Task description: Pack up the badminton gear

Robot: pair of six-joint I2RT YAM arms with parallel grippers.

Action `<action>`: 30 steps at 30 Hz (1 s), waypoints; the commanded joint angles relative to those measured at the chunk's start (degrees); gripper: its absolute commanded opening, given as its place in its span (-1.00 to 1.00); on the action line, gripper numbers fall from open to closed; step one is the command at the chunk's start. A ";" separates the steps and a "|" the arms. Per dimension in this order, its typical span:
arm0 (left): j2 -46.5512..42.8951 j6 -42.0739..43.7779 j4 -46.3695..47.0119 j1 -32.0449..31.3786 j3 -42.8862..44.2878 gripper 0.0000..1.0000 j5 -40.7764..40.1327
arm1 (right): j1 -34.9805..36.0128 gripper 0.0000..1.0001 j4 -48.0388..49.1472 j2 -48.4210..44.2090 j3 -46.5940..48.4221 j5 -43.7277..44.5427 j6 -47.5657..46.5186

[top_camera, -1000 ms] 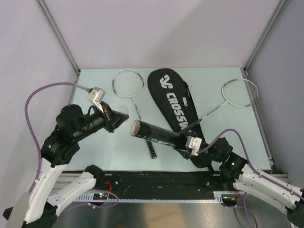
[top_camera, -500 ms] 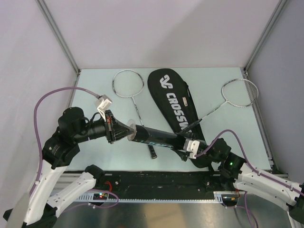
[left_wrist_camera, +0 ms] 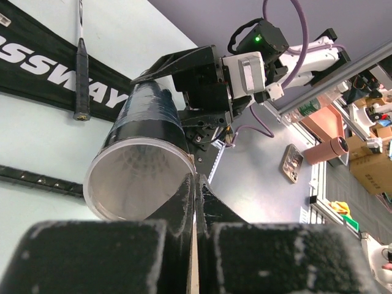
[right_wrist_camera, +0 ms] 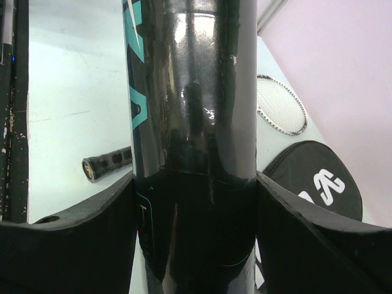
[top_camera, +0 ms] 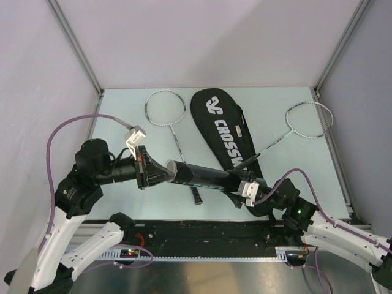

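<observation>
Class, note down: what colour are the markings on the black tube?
Teal markings on the tube; clearest in the right wrist view.

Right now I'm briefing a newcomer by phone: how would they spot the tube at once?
Find the black CROSSWAY bag mid-table. At its narrow end, the right claw grips a black tube. It is the only cylinder, teal-lettered, its open mouth facing the white shuttlecock in the left claw.

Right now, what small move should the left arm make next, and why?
Probably ease the left fingers slightly forward, sliding the shuttlecock into the tube. They are shut on the shuttlecock right at the tube's open mouth, and the right fingers hold the tube aimed at it.
</observation>
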 commanded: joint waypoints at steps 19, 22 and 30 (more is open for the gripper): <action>1.75 -2.66 2.00 0.22 -0.95 -0.91 6.88 | 0.13 -0.97 10.82 -2.56 0.74 -7.07 -2.48; 1.82 -2.70 2.16 0.26 -0.46 -0.60 6.78 | 0.17 -0.98 10.37 -2.88 0.82 -6.97 -2.47; 2.54 -2.19 2.24 0.25 2.04 -0.17 5.49 | 0.19 -0.98 8.84 -4.31 0.85 -6.19 -2.51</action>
